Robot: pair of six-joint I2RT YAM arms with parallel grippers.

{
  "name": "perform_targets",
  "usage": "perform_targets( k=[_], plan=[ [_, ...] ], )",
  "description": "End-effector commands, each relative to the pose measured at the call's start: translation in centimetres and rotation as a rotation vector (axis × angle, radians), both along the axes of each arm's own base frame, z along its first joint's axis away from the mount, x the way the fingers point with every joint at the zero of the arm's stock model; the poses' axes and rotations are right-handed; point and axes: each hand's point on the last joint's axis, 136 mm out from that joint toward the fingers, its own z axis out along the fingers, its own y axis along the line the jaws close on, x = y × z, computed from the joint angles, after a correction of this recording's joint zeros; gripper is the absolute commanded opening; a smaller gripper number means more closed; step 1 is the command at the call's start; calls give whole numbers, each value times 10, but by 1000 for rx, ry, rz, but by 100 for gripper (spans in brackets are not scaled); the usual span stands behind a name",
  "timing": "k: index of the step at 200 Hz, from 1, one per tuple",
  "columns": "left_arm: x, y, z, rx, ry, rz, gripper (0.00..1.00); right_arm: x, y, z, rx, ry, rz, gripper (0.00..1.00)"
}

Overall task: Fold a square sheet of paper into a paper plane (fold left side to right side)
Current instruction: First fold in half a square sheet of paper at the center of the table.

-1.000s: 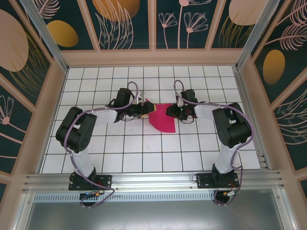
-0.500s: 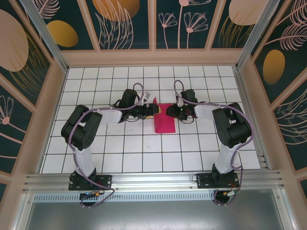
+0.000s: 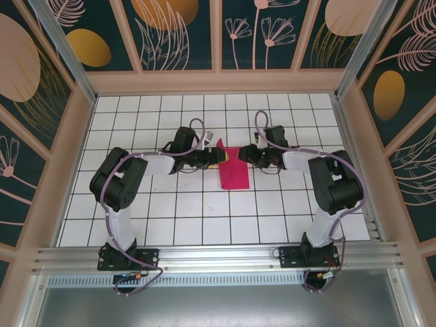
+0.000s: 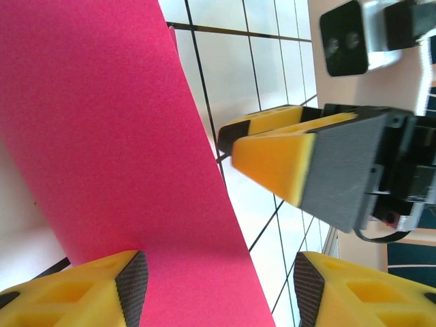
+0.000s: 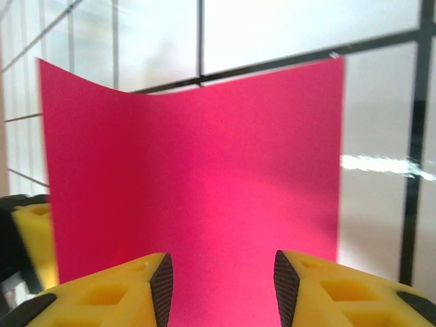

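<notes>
White grid tiles cover the desk (image 3: 170, 204), which is walled in by dark teal panels (image 3: 177, 34) painted with pale leaves and flowers. Near the middle of the desk the left jaws stand open. In the left wrist view their yellow fingers (image 4: 88, 293) are well apart, and a raised band of the square sheet of paper (image 3: 233, 170) runs up between them. The band sits close against the dark pad of the finger on the view's left and clear of the other finger. The right jaws are open too. In the right wrist view their own yellow fingers (image 5: 102, 300) sit apart at the bottom, with the pink sheet spreading across the gap and beyond. The sheet is bent along an upright line near its left side, and nothing is pinched. Seen from the left wrist, the right jaws hang just beside the pink band with their tips towards it; I cannot tell whether they touch it. From above, the two sets of jaws face each other across the far end of the paper, the left at its left edge and the right at its right edge. There the sheet shows as a narrow rectangle, its long side running towards the near edge of the desk, with a small pink corner lifted at the far left. The left arm (image 3: 122, 184) and right arm (image 3: 334, 184) reach inward from bases on the aluminium rail (image 3: 218, 255).
</notes>
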Motion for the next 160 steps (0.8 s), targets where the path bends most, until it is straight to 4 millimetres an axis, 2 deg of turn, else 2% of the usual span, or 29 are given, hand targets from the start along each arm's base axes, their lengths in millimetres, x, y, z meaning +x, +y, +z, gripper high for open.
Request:
perform_targets(
  k=[1,82,160],
  plan=[
    [3,-5,5,-23,-16,-15,60,0,11,33,105,-71,35,48],
    [3,-5,5,-21,-14,-15,48,-1,39,53,242,-78,107,49],
    [3,-5,4,-20,-12,-15,40,4,62,45,250,-49,146,50]
  ],
)
